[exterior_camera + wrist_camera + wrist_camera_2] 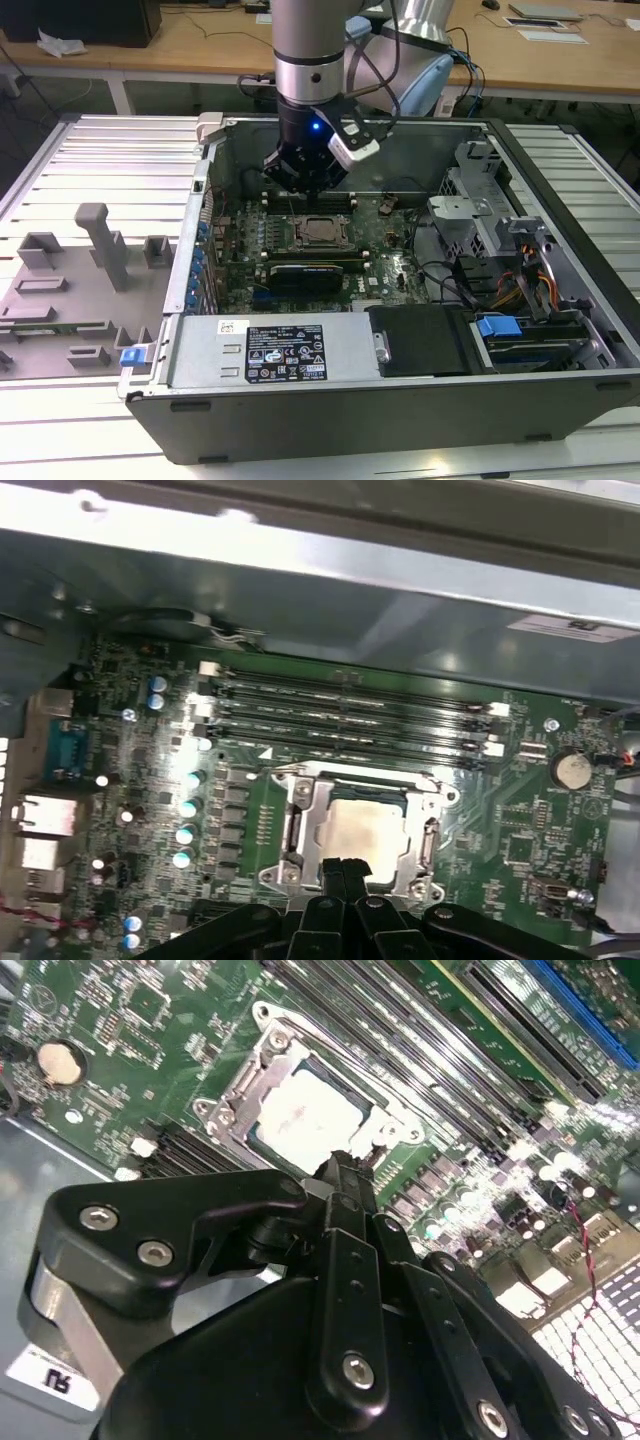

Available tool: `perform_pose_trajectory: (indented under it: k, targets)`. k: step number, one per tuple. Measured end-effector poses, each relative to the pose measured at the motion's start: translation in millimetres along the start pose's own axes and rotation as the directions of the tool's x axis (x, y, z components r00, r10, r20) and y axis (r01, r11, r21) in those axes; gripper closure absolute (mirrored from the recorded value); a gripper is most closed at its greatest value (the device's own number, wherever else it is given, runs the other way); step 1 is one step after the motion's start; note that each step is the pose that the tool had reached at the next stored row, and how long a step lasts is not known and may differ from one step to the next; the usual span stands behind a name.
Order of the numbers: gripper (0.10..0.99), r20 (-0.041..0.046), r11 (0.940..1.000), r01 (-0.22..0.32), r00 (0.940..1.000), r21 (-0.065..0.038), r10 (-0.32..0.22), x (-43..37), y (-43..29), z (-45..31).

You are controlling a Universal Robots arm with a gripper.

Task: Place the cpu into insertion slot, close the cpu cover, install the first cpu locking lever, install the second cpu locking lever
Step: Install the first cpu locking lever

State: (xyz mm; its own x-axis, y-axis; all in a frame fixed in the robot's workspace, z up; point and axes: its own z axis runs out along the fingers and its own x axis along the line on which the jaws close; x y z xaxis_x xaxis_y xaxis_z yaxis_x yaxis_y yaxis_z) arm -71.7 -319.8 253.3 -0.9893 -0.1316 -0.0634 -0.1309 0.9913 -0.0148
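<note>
The gripper (345, 1172) has its fingers pressed together w/ nothing between them. In both wrist views the joined tips (345, 868) hang low over one edge of the socket area, and whether they touch the metal can't be told. In the exterior view the gripper (305, 180) sits inside the open computer case (300, 350), just above the motherboard (520, 820) and a bit to the far side of the socket. Just beyond the tips, the cpu (355, 830) lies flat and square in the insertion slot (352, 794), pale top up, so step one looks done. The cpu cover (300, 825) lies down around it, chip showing through the window, so the cover seems closed too. A thin metal bar along the socket's near edge is prob. one locking lever lying flat, but whether it's hooked home isn't clear, and the second lever's state can't be judged. By my read the task is approx. half to three-quarters through, w/ the lever work not confirmed. Further out, the memory slots (350, 705) run along the far side of the socket, and a black graphics card (310, 272) lies on its near side in the exterior view.
</note>
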Motion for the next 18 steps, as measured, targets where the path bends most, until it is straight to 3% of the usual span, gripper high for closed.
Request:
perform_pose_trajectory:
  k: [11, 13, 18]
  targets:
    - [0.98, 0.0008, 1.0, 0.0, 1.0, -0.001, 0.0, 15.0, 1.9, -1.0]
    - [0.98, 0.0023, 0.9999, -0.001, 1.0, -0.011, 0.001, 18.9, 2.5, -1.2]
    - [0.98, 0.0028, 0.9999, -0.001, 1.0, -0.015, 0.001, 30.6, 4.1, -1.8]
